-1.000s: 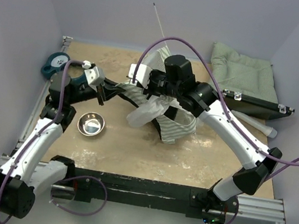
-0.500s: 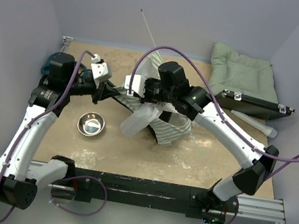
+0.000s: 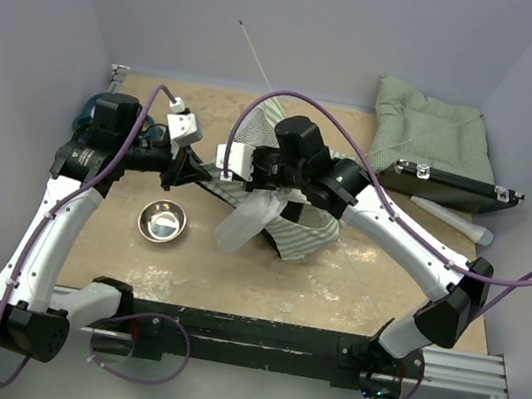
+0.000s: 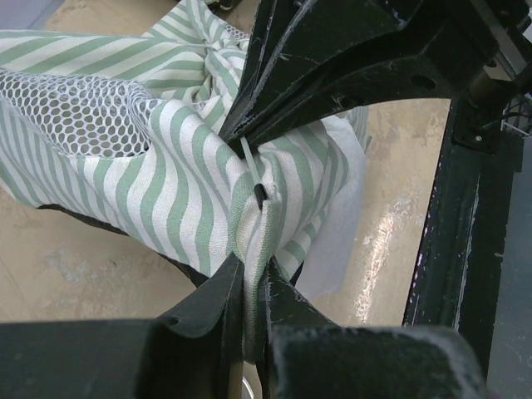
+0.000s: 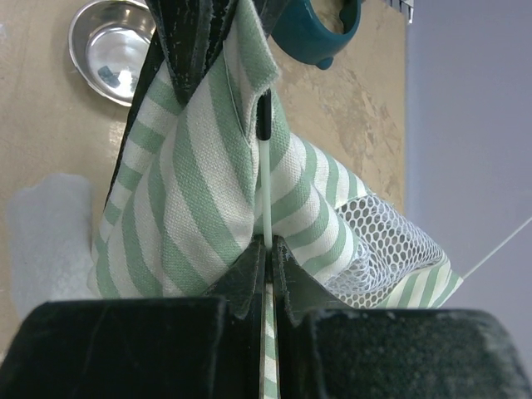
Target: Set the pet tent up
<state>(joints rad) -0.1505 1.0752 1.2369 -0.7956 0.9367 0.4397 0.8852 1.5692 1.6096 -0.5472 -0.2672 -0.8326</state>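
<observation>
The pet tent (image 3: 288, 221) is a crumpled heap of green-and-white striped cloth with mesh (image 4: 79, 112) and a white flap, mid-table. My left gripper (image 4: 252, 268) is shut on a folded striped edge of the tent (image 4: 199, 191). My right gripper (image 5: 270, 243) is shut on a thin white pole (image 5: 267, 187) that runs into a black-tipped sleeve opening in the cloth. The two grippers face each other closely, left gripper (image 3: 188, 169) and right gripper (image 3: 241, 163), at the tent's left corner. The pole's far end (image 3: 254, 51) sticks up past the table's back edge.
A steel bowl (image 3: 161, 220) sits near the left arm, a teal object (image 5: 320, 25) behind it at the left edge. A green quilted cushion (image 3: 430, 124), a black case (image 3: 450, 186) and a white tube (image 3: 455, 222) lie at the back right.
Both grippers and the held tent corner have shifted toward the front of the table. The left arm has turned its gripper; the pole's free end has swung left.
</observation>
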